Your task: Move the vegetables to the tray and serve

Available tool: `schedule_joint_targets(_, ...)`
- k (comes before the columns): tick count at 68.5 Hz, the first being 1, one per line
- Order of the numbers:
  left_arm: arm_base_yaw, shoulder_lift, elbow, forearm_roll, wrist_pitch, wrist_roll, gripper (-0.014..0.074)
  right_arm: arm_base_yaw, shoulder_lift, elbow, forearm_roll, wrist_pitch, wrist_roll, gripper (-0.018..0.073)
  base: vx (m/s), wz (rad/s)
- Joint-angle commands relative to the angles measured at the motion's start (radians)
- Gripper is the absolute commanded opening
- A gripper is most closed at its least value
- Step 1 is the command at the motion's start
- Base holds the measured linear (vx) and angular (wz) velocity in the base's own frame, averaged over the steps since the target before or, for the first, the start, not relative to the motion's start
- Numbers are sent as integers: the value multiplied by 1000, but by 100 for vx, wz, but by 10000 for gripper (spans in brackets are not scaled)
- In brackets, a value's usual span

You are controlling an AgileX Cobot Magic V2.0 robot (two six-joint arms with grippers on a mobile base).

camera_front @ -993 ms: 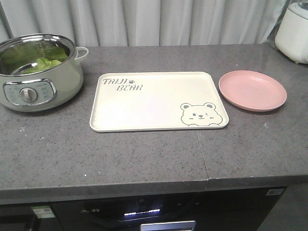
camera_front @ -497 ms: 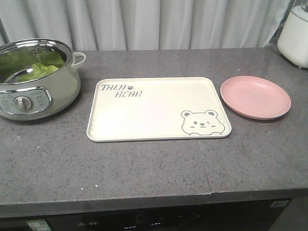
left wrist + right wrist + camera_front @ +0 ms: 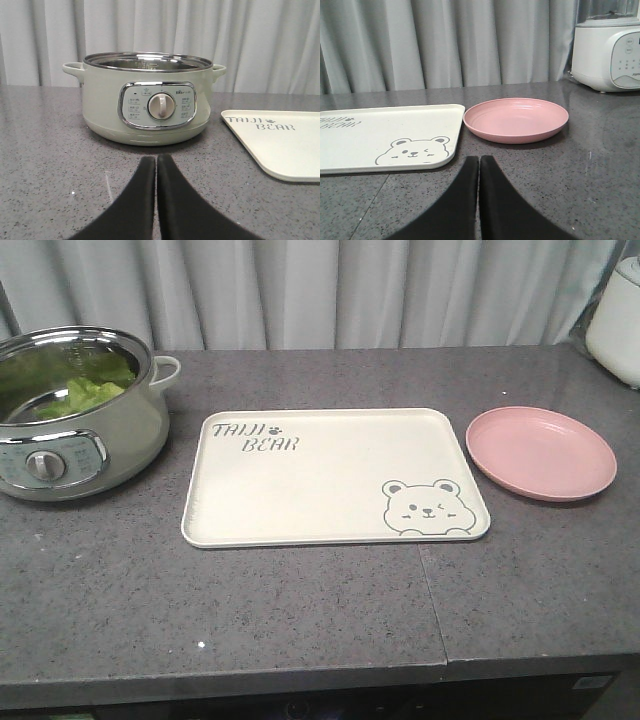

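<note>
The tray [image 3: 335, 477] reads "TAIJI BEAR" beside a bear face. The left gripper [image 3: 156, 162] has its 2 fingers pressed together on nothing. The pot [image 3: 150, 100] stands straight ahead of it, its dial labels too small to read. Only the front view looks inside the pot, where the vegetables [image 3: 85, 392] lie. The right gripper [image 3: 479, 162] is likewise closed and empty, with a pink plate [image 3: 516, 119] just ahead and a white appliance [image 3: 610, 47] beyond to its right.
</note>
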Motion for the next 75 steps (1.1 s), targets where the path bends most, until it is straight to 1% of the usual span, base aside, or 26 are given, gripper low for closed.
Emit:
schedule_joint_targets(1, -3, -14, 28, -9, -70, -4, -6, 1, -7, 16, -12, -78, 0, -6, 3, 1)
schedule_joint_targets(75, -3, -14, 28, -9, -70, -4, -6, 1, -7, 16, -12, -78, 0, -6, 1, 1)
